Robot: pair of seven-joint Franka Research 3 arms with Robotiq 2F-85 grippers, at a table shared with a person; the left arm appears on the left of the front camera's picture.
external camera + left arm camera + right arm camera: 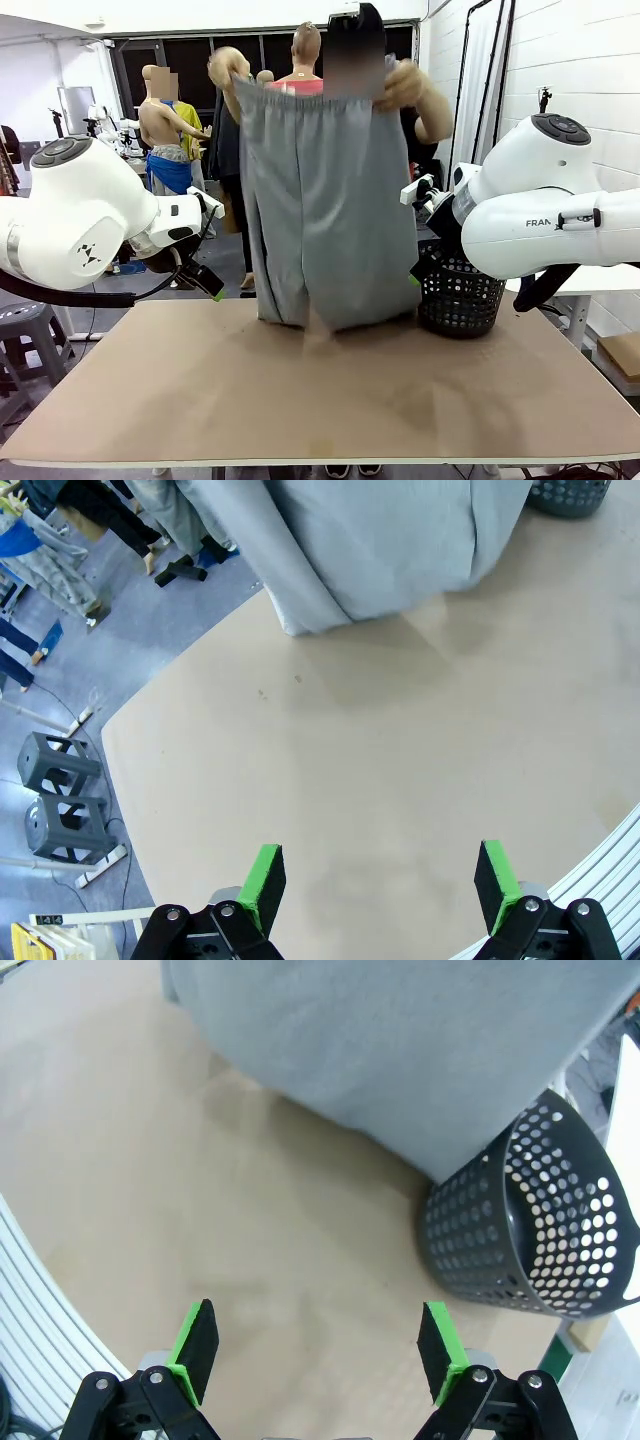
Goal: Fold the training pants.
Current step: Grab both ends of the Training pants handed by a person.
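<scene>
I count one pair of training pants (325,220), hanging upright at 12 o'clock of the table (300,400). The person holds the waistband with two hands, one hand (228,68) at one end and the other hand (405,85) at the opposite end. Both leg ends reach the table's far edge. One black mesh basket (460,295) stands at 2 o'clock, just beside the pants. My left fingers (265,875) are spread wide over bare table, holding nothing. My right fingers (197,1350) are equally wide and empty.

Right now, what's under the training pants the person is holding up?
Bare brown table. The training pants hang from the person's hands, and their leg ends rest on the table's far part. A black basket stands beside them. The patch beneath those ends is covered.
</scene>
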